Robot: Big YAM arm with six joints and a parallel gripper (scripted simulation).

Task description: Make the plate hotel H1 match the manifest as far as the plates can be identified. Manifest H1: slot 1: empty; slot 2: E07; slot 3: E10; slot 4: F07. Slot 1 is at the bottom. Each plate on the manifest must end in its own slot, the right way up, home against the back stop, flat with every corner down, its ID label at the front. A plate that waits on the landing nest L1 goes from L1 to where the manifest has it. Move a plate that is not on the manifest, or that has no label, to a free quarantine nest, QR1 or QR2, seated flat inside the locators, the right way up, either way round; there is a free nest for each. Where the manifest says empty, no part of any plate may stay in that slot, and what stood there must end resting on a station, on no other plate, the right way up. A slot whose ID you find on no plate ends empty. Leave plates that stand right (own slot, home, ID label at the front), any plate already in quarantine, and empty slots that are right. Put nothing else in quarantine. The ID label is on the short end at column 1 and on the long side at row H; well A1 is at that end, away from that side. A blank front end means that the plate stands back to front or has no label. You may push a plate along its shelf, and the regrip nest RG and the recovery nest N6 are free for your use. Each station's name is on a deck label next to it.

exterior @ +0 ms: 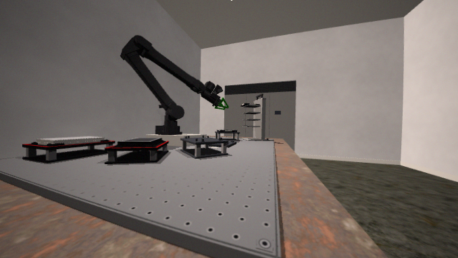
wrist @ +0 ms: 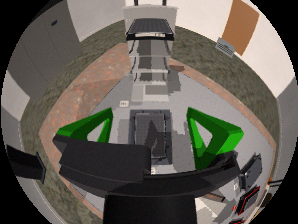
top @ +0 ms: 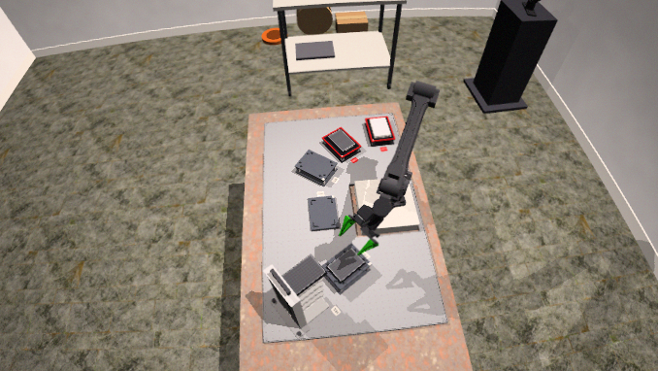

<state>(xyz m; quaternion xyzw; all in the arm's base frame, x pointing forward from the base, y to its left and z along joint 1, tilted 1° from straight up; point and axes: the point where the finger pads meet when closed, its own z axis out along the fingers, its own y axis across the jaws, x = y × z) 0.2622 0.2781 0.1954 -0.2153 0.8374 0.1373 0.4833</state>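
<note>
Hand (top: 358, 236) wide and empty, high over the counter (top: 417, 340) short of the landing nest.

From here I see a dark plate (top: 345, 266) on the nest (top: 361, 278) just ahead of my green fingers, with the hotel (top: 302, 306) close beside it, a plate (top: 303, 273) on its top shelf. Behind the arm sit an empty nest (top: 322, 213), a raised one (top: 315, 166), and two red-rimmed nests: one (top: 341, 142) carries a dark plate, the other (top: 379, 129) a white one.

The top camera looks steeply down on my whole bench (top: 252, 204) from high up. The exterior one sits low at a bench (exterior: 304, 189) corner, facing along it. My wrist camera peers past my claw (wrist: 166, 137); all three catch the hotel (top: 291, 301).
</note>
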